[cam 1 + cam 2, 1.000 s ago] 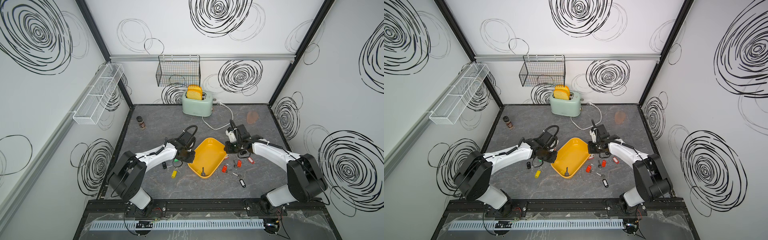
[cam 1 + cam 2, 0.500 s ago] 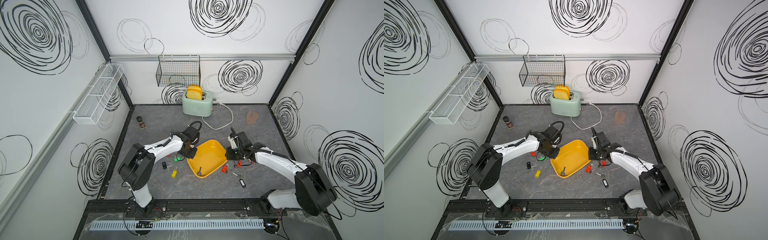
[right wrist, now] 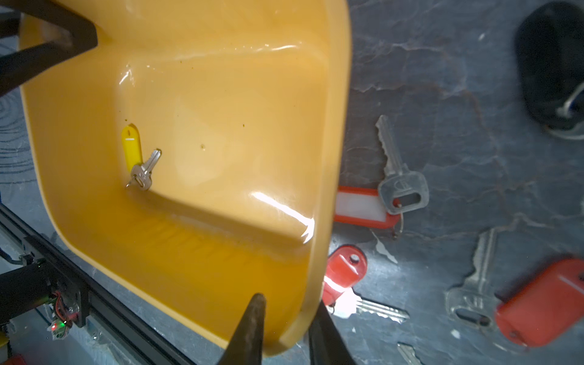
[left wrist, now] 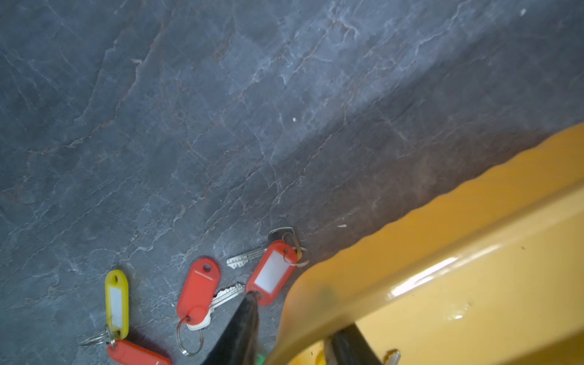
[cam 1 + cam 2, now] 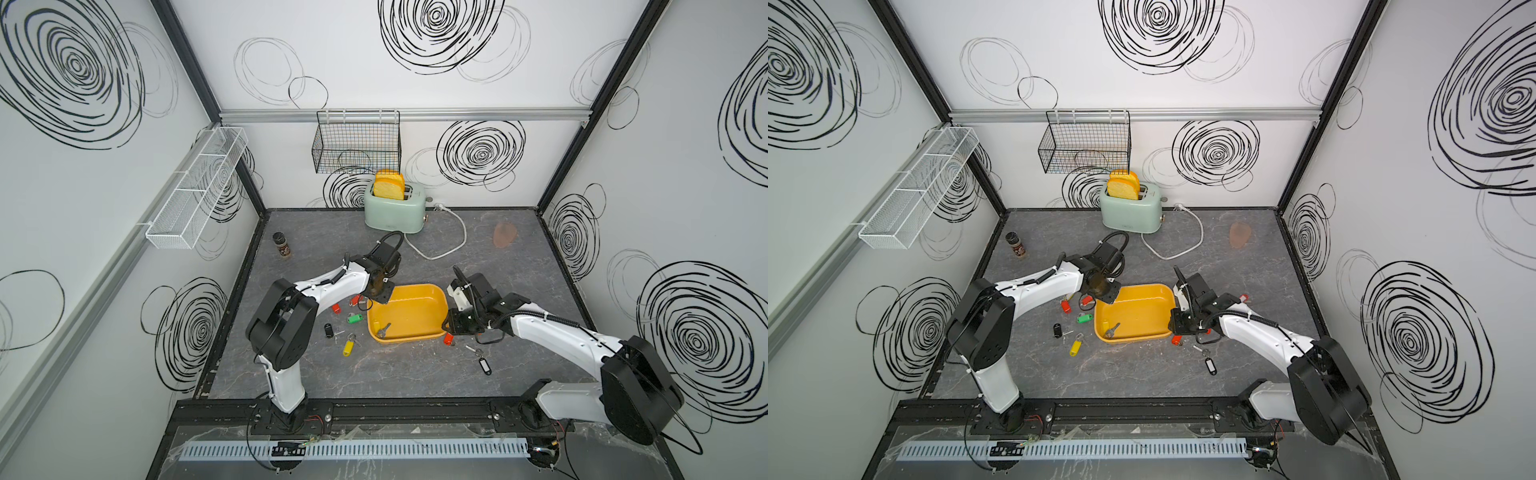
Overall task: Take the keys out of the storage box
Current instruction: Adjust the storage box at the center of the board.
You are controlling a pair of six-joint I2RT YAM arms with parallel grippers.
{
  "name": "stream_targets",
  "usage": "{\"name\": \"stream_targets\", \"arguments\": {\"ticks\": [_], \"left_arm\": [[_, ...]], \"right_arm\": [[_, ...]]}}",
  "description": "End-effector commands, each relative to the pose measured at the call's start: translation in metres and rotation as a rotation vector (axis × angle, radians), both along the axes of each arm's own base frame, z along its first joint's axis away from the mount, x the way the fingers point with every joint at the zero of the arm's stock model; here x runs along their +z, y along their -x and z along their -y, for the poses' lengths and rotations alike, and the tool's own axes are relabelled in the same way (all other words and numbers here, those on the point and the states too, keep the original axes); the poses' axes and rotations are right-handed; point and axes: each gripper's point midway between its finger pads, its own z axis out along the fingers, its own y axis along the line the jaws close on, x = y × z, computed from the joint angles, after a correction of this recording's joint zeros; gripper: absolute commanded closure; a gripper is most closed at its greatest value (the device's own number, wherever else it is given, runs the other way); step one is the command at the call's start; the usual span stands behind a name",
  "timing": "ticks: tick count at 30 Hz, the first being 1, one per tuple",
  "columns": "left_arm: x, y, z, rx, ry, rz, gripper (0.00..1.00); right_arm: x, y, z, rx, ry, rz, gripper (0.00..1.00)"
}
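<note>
1. One key (image 3: 143, 172) lies in the storage box's (image 5: 415, 309) front-left corner, blade slanting back-right; the other keys (image 5: 353, 318) lie out on the surface (image 5: 415, 374).
2. The box, askew a moment ago, sits flat, long side along the front edge; that key needs picking.
3. My left hand (image 5: 377, 296) and right hand (image 5: 451, 328) straddle its end rims; pinching or not, I cannot tell.

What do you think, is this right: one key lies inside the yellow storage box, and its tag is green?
Not quite. One key does lie inside the yellow storage box, but its tag is yellow, not green; the right wrist view shows it.
</note>
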Motion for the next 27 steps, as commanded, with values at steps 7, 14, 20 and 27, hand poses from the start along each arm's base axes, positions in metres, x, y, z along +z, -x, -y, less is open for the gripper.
{"name": "stream_targets", "arguments": {"ticks": [7,14,20,27], "left_arm": [[0.017,-0.034,0.031,0.013,0.076,0.118,0.57],[0.035,-0.036,0.023,0.038,0.097,0.135,0.42],[0.052,-0.035,0.013,0.064,0.118,0.148,0.38],[0.078,-0.015,-0.007,0.121,0.167,0.177,0.36]], "right_arm": [[0.008,0.025,0.001,0.087,0.013,-0.025,0.64],[0.018,0.016,0.005,0.085,0.044,0.001,0.58],[0.021,0.012,0.016,0.073,0.095,0.017,0.55],[0.075,-0.018,0.0,0.106,0.039,0.192,0.55]]}}
